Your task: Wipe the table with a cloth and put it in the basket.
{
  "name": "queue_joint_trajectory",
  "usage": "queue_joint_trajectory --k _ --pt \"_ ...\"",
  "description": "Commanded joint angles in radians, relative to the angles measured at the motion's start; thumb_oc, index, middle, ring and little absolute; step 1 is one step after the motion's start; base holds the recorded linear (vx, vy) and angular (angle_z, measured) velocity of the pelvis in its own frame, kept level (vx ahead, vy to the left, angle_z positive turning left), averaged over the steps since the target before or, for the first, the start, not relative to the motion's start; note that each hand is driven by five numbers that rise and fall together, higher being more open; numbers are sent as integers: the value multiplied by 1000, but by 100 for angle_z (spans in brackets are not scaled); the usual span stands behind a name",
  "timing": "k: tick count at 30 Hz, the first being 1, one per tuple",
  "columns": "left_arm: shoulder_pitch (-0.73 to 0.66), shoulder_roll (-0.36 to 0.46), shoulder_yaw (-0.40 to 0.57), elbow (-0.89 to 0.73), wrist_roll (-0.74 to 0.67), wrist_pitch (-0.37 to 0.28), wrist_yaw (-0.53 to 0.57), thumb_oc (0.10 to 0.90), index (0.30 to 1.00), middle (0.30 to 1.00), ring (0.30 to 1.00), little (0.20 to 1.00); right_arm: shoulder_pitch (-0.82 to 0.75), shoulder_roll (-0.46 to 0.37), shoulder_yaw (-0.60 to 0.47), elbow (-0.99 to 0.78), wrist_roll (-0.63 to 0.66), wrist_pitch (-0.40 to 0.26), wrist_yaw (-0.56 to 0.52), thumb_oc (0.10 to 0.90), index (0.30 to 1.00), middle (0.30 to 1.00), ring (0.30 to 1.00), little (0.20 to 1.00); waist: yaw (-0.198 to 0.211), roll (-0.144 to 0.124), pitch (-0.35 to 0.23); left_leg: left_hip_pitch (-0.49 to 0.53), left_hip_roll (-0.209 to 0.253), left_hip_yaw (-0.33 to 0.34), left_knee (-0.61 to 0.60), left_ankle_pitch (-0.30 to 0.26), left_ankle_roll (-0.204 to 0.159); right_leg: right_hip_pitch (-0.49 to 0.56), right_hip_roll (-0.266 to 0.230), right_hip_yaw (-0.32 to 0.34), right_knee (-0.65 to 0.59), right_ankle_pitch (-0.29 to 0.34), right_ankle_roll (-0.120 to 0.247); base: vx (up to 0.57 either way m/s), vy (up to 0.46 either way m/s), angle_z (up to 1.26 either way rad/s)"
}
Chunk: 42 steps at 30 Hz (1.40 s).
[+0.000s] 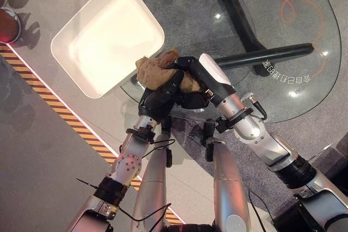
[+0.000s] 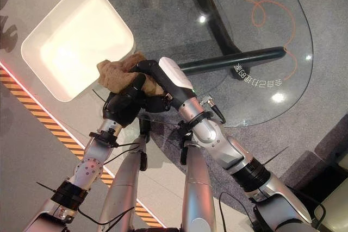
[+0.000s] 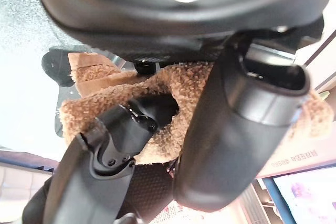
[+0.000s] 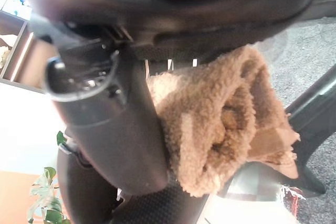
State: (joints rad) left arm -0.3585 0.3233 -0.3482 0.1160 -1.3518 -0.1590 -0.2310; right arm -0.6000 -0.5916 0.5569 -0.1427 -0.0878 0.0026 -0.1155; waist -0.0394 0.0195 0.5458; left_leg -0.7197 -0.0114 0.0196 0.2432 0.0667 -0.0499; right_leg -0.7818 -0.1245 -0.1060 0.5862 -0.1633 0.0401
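Both hands, left and right, clutch the cloth mid-frame beside the basket. Your risk: it snags between them on release.

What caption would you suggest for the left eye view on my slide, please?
Both hands, left hand and right hand, clasp a brown cloth at the glass table edge beside a white basket.

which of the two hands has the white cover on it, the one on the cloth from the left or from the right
The right hand, entering from the right. A white cover runs along its top, while the left hand is all dark. Both grip the brown cloth beside the white basket.
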Motion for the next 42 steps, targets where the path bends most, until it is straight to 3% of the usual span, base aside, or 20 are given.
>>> queue_joint_trajectory --k 1,14,15,16,17,27,29,31,42 --pt "-81 -43 -42 -176 -13 -32 -149 100 300 300 300 200 -84 58 51 -206 11 -117 -16 100 300 300 300 200 -4 -21 -26 -8 -80 54 152 -120 89 54 95 33 -264 177 -5 0 0 0" --pt "-72 -63 -31 -161 -19 -48 -165 100 300 300 300 200 -60 71 31 -202 5 -118 -37 100 300 300 300 200 -8 -21 -26 -10 -80 55 152 -121 88 50 96 37 -264 178 -6 0 0 0" --pt "-71 -63 -31 -161 -20 -48 -165 100 300 300 300 200 -57 71 29 -199 7 -121 -44 152 345 345 345 252 -8 -20 -26 -8 -80 55 151 -121 88 52 96 37 -266 178 -6 0 0 0" --pt "-71 -63 -31 -158 -23 -50 -167 100 300 300 300 200 -56 73 26 -198 2 -123 -50 440 592 592 592 540 -9 -20 -26 -7 -80 55 149 -120 88 54 96 37 -267 178 -7 0 0 0" --pt "-73 -64 -30 -160 -22 -50 -163 100 300 300 300 200 -56 75 23 -198 -6 -125 -56 800 900 900 900 900 -9 -20 -26 -8 -80 56 150 -120 88 53 96 37 -267 178 -6 0 0 0" --pt "-67 -70 -22 -161 -14 -47 -154 100 300 300 300 200 -44 72 -15 -210 -28 -133 -134 800 900 900 900 900 -14 -23 -26 -3 -77 60 148 -121 88 58 99 41 -270 179 -7 0 0 0" --pt "-67 -72 -21 -164 -7 -44 -150 229 411 411 411 329 -38 73 -29 -213 -38 -141 -149 800 900 900 900 900 -16 -23 -26 -2 -77 60 147 -122 88 56 100 43 -269 179 -6 0 0 0" --pt "-63 -72 -18 -164 -8 -40 -158 800 900 900 900 900 -33 71 -43 -220 -39 -145 -155 800 900 900 900 900 -18 -23 -26 -2 -77 61 148 -123 89 55 101 44 -267 179 -6 0 0 0" --pt "-59 -72 -9 -189 -25 -31 -232 800 900 900 900 900 -25 66 -78 -247 -17 -171 -155 800 900 900 900 900 -23 -26 -26 4 -73 68 147 -127 90 58 105 51 -267 181 -6 0 0 0"
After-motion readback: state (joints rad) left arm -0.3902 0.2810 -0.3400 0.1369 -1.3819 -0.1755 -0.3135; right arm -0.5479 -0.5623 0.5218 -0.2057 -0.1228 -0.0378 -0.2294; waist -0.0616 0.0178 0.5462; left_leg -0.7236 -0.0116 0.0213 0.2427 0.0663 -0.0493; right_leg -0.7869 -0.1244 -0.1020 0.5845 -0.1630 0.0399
